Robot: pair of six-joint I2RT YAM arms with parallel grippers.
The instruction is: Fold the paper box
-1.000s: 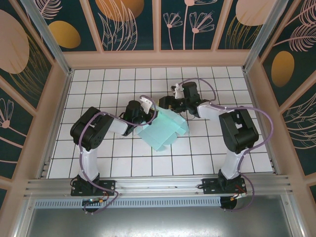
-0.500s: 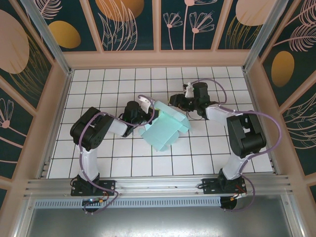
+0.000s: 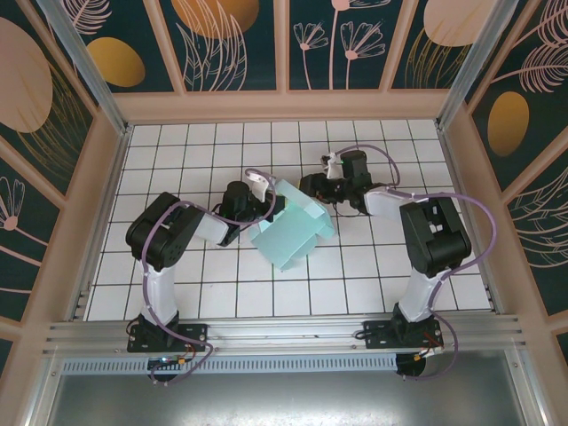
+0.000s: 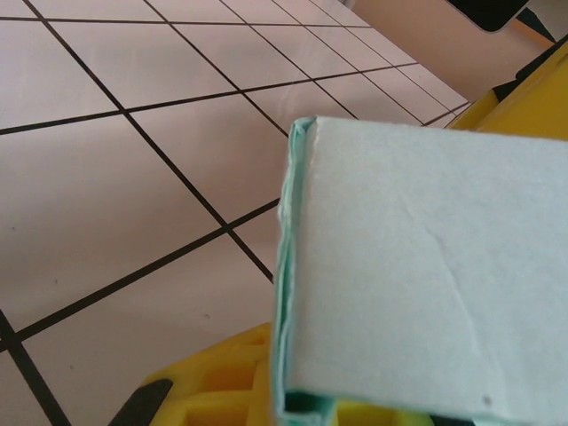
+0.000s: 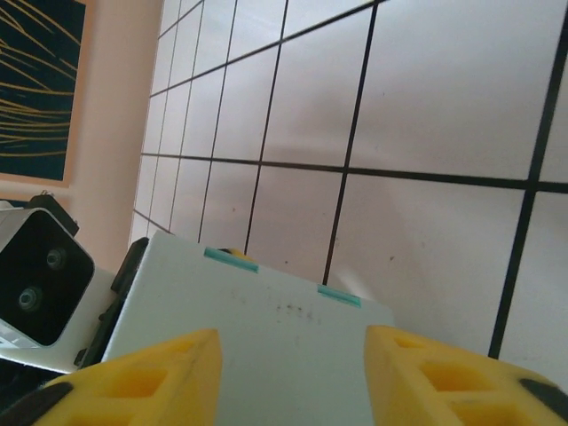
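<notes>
Part-folded paper box [image 3: 288, 232] near the middle of the white tiled tabletop [image 3: 222, 293], between the two arms

Nearest, bare tiles in front of the arm bases. Then the pale mint card itself, folded into a shallow angular form, sitting askew to the tile lines, near corner low and far end raised. Inside turned out of sight, so contents impossible to tell. At its far left edge, left fingers [image 4: 222, 382] pinching the card, one yellow finger under the doubled green edge, the other above the flat panel. Close by the far right corner, right fingers [image 5: 444, 373] spread apart, a pale panel of the box lying between them, contact impossible to tell. Farther back, more bare tiles, then the wooden wall [image 3: 284, 105] with dark leaf-patterned panels
</notes>
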